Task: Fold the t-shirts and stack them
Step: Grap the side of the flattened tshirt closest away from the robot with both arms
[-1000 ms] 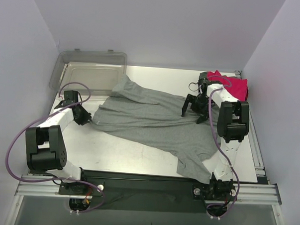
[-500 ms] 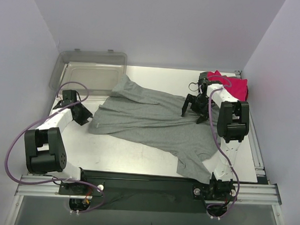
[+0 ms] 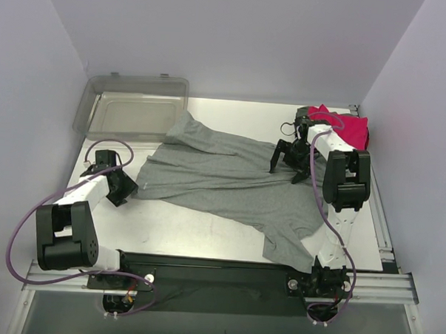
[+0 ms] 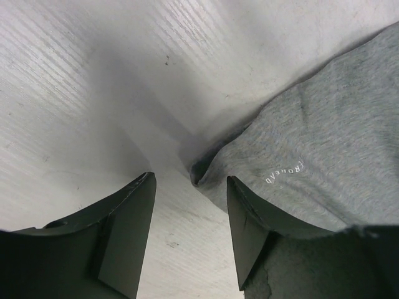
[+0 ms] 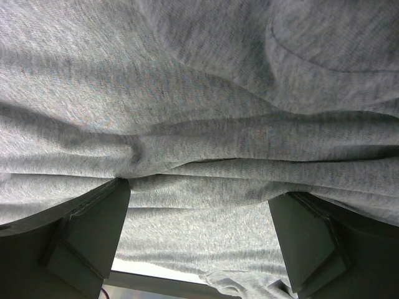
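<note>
A large heather-grey t-shirt [image 3: 230, 175] lies spread and wrinkled across the middle of the table, one end hanging over the near edge. My left gripper [image 3: 126, 189] sits low at its left corner, open, with bare table between the fingers. The shirt's corner [image 4: 299, 143], printed with small white lettering, lies just ahead of the left gripper [image 4: 190, 179] against its right finger [image 4: 249, 224]. My right gripper [image 3: 286, 164] hovers open over the shirt's right part, and grey cloth [image 5: 199, 112] fills the view around that gripper [image 5: 201, 192]. A folded pink-red t-shirt [image 3: 350, 128] rests at the back right.
A clear plastic bin [image 3: 137, 108] stands at the back left, touching the grey shirt's far corner. Purple cables loop off both arms. White walls close in the table [image 3: 176, 224] on three sides.
My left gripper has opened and let go of the grey shirt's left corner, then drawn back a little toward the near edge. The corner now lies flat. The right arm has not moved.
</note>
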